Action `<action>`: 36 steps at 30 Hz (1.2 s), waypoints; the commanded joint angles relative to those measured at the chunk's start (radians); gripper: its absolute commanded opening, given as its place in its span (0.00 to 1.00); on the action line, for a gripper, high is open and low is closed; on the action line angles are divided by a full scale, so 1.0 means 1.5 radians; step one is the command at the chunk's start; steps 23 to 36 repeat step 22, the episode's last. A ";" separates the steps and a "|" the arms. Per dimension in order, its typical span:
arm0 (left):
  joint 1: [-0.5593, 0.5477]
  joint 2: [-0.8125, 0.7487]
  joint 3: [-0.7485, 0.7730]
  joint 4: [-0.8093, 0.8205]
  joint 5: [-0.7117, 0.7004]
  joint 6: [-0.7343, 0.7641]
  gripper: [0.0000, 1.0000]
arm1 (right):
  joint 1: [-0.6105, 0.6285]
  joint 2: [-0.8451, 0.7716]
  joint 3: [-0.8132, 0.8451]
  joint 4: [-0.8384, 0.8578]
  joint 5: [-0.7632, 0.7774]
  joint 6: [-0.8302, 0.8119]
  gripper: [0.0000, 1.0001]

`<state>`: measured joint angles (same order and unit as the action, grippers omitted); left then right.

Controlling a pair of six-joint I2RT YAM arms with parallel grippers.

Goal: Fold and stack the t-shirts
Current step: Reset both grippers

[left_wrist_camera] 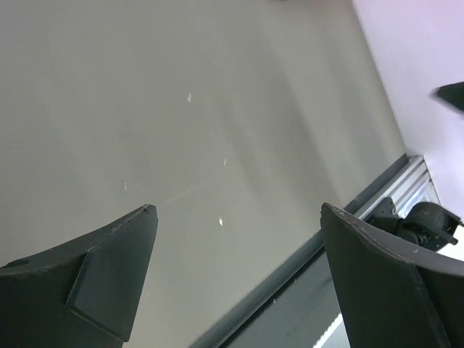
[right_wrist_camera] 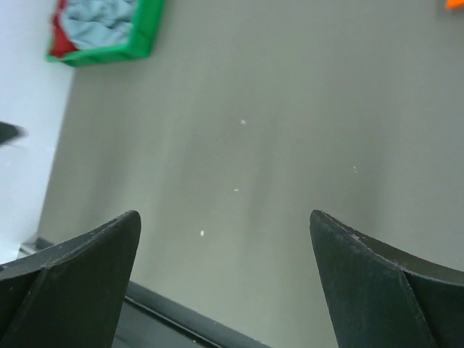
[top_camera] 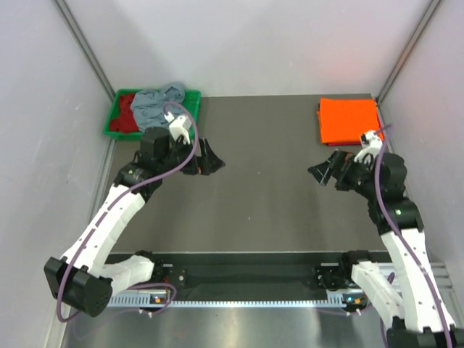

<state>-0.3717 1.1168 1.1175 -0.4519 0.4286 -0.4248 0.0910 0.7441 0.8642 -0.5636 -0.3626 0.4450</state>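
– Black mounting rail along the near edge, that's what sits closest, with both arms bolted to it. Where do they go from there?

– Up over the table. The left arm bends in from the left side and the right arm from the right. Their grippers face each other across the bare middle, well apart.

– And the fingers?

– The left gripper is spread wide. Its wrist view shows both fingers far apart, with only table surface between them. The right gripper is the same, its jaws wide and gripping nothing.

– Is either one touching cloth?

– No. Both are out over plain table.

– So where are the shirts?

– Farther back. The orange t-shirt lies folded into a flat rectangle in the far right corner, just beyond the right gripper. In the far left corner stands a green tray. A grey-blue t-shirt is crumpled in it and bulges over the rim. A dark red t-shirt is bunched up on the tray's left side. The left arm's wrist sits just in front of that tray.
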 commanded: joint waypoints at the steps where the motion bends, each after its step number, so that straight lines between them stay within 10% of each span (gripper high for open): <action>1: 0.002 -0.052 -0.059 0.054 -0.012 -0.028 0.99 | 0.004 -0.049 -0.006 0.033 -0.034 0.017 1.00; 36: 0.002 -0.114 -0.047 0.050 -0.032 -0.026 0.98 | 0.005 -0.072 0.026 -0.004 -0.006 -0.005 1.00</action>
